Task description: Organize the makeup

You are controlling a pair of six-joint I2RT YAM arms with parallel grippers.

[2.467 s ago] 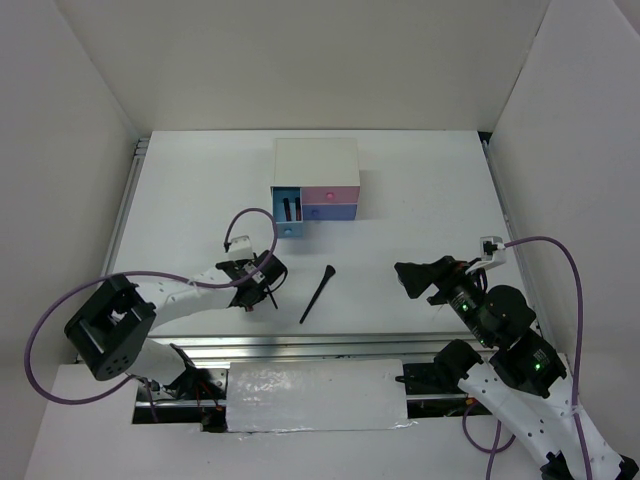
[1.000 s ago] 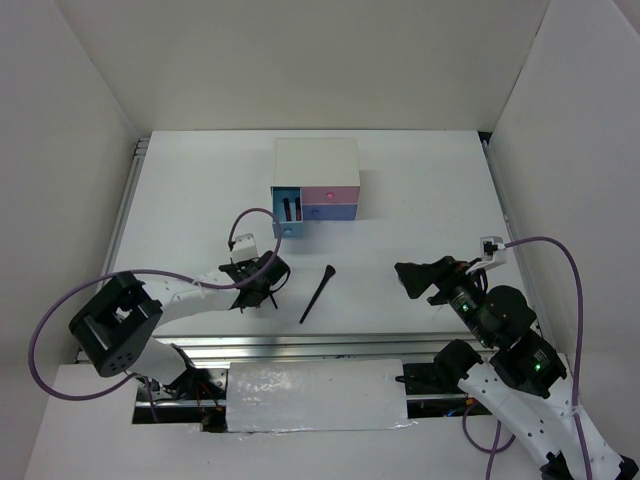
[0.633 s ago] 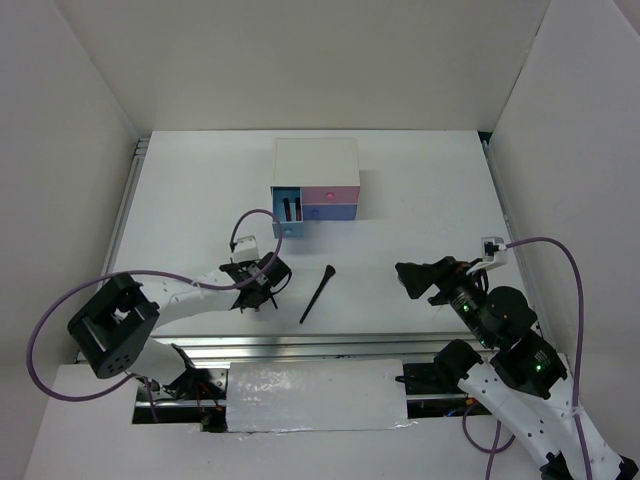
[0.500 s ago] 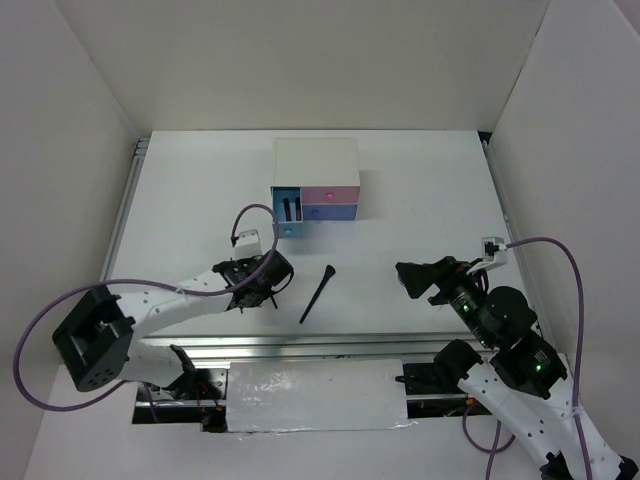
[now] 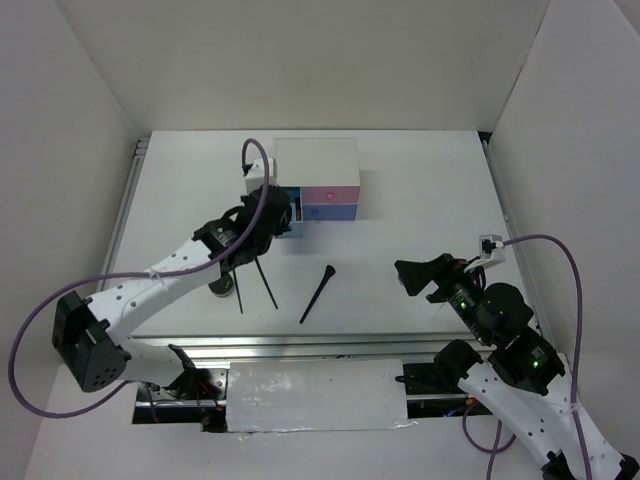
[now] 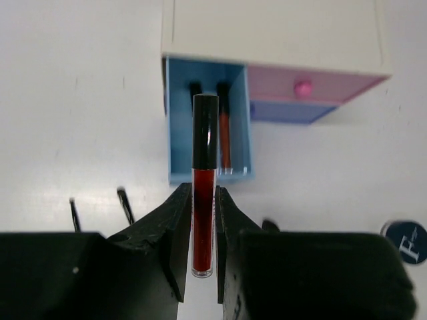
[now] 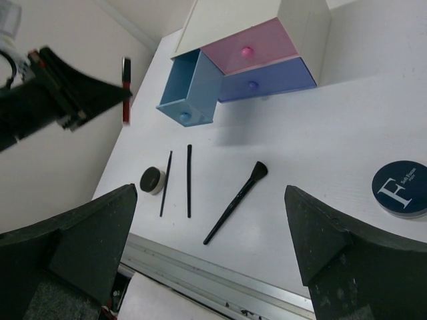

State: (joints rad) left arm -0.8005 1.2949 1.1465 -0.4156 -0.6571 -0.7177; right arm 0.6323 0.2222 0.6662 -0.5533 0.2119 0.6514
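Note:
My left gripper point(image 6: 203, 200) is shut on a red lip tube point(image 6: 204, 150) with a black cap, held above the table in front of the open blue drawer point(image 6: 175, 127). Two more tubes point(image 6: 224, 127) lie in that drawer. In the top view the left gripper point(image 5: 262, 222) hovers beside the drawer point(image 5: 285, 215). Two black pencils point(image 5: 267, 282), a small round compact point(image 5: 221, 288) and a flared brush point(image 5: 318, 293) lie on the table. A larger compact point(image 7: 399, 189) lies at the right. My right gripper point(image 5: 408, 275) stands open and empty, away from all of them.
The white box point(image 5: 316, 165) stands at the back with its pink drawer point(image 7: 250, 53) and lower blue drawer point(image 7: 267, 81) closed. White walls enclose the table on three sides. A metal rail point(image 5: 320, 345) runs along the near edge.
My left gripper has risen from the table by the pencils and moved back toward the open blue drawer, carrying the red tube. The right arm has not moved.

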